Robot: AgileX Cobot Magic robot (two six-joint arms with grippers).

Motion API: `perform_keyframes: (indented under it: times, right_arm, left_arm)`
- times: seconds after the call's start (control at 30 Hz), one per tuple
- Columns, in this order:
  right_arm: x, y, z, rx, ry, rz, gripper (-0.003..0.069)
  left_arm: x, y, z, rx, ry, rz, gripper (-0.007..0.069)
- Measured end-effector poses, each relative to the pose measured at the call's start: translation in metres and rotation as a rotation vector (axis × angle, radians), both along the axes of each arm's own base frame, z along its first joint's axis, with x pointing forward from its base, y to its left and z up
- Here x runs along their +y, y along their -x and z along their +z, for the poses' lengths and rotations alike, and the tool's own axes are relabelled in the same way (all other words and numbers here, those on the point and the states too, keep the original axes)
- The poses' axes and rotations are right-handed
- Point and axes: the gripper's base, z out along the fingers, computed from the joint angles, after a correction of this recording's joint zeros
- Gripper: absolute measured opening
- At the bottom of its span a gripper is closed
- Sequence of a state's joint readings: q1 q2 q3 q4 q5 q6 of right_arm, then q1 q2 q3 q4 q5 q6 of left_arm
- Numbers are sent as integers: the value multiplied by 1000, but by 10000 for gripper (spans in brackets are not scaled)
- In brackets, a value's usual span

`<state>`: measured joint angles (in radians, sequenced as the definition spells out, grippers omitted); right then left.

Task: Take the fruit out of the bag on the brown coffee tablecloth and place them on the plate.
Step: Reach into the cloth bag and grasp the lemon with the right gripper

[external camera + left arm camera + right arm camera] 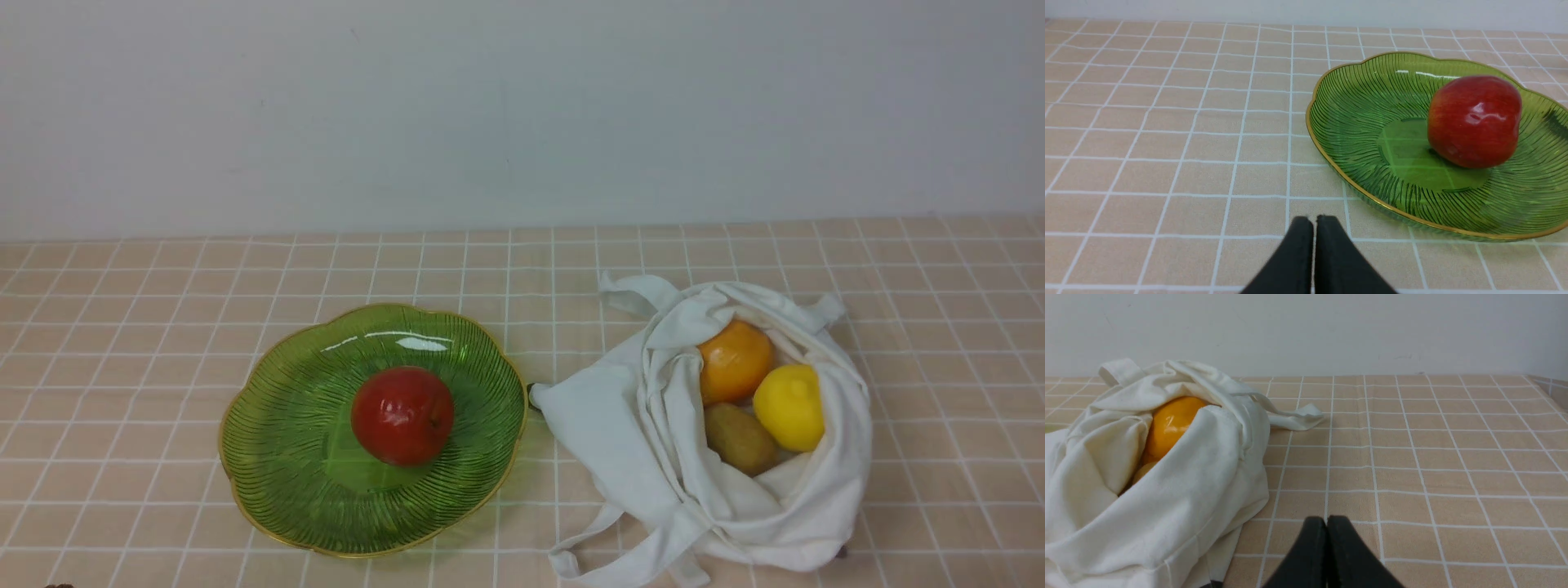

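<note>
**Bench [939, 269] state: apple [402, 415] on plate [269, 441], three fruits in bag [620, 425], both end effectors closed**

White wall [522, 106] runs along the far edge. Brown coffee tablecloth [122, 343], peach-tan with a thin white grid, covers the bench as far as the views reach.

Plate: green ribbed glass with a scalloped gold rim, left of centre and closer to the near edge than the far one. Red glossy apple sits on its flat middle.

Bag: white cloth, crumpled, right of centre toward the near edge, mouth gaping upward. Its left fold ends just beside the plate rim; can't tell if they touch. Inside:
- orange [735, 359] on the far-edge side
- lemon [789, 407] on the right-edge side, just beside the orange
- kiwi [740, 438] on the near-edge side, tucked under the other two and against the lemon

One strap handle [637, 290] lies toward the far edge. Another [588, 551] loops on the cloth toward the near edge.

Left end effector [1314, 220]: seen only from its wrist camera. Fingers pressed tip to tip, closed, low over bare cloth. It is near the plate rim and apart from it.

Right end effector [1326, 520]: also wrist camera only. Fingers closed tip to tip over bare cloth, near the bag but not touching it. From that view the orange shows through the bag mouth; the other fruit is mostly hidden by cloth.
</note>
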<state>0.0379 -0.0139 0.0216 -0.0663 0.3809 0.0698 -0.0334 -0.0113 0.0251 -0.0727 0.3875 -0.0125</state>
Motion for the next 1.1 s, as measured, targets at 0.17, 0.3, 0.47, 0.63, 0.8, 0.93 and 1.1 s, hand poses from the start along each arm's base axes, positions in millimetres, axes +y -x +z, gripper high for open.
perform_keyframes:
  times: [0.17, 0.3, 0.47, 0.63, 0.8, 0.93, 1.1]
  right_arm:
    - [0, 0, 0, 0, 0, 0, -13]
    - [0, 0, 0, 0, 0, 0, -13]
    - [0, 0, 0, 0, -1, 0, -13]
    - [0, 0, 0, 0, -1, 0, -13]
    - [0, 0, 0, 0, -1, 0, -13]
    - [0, 0, 0, 0, -1, 0, -13]
    - [1, 0, 1, -14, -26, 3, -13]
  left_arm:
    - [0, 0, 0, 0, 0, 0, -8]
    - [0, 0, 0, 0, 0, 0, -8]
    - [0, 0, 0, 0, 0, 0, -8]
    - [0, 0, 0, 0, 0, 0, -8]
    - [0, 0, 0, 0, 0, 0, -8]
    - [0, 0, 0, 0, 0, 0, -8]
    - [0, 0, 0, 0, 0, 0, -8]
